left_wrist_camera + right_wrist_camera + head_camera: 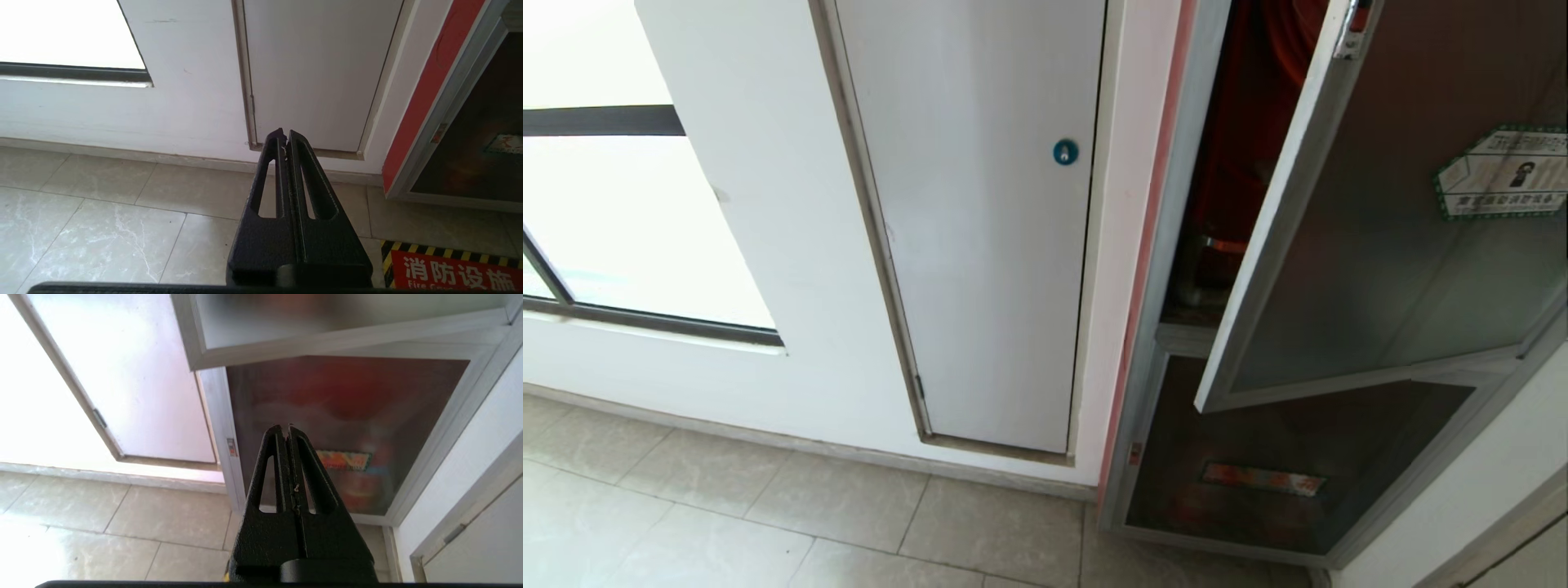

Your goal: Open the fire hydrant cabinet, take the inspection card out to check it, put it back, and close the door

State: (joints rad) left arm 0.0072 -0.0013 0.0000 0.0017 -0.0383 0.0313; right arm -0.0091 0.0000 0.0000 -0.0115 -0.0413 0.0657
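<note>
The door [1388,245] is seen swung ajar at the head view's 2 o'clock, baring the cabinet [1233,163] for reaching in, no card in sight, while both empty hands, left hand [284,134] and right hand [284,428], are kept pressed together low.

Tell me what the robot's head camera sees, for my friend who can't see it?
A dark tinted glass door in a silver frame stands swung open on the silver-framed wall cabinet, showing red inside. Left of it is a closed white panel with a round blue lock, above pale floor tiles.
</note>
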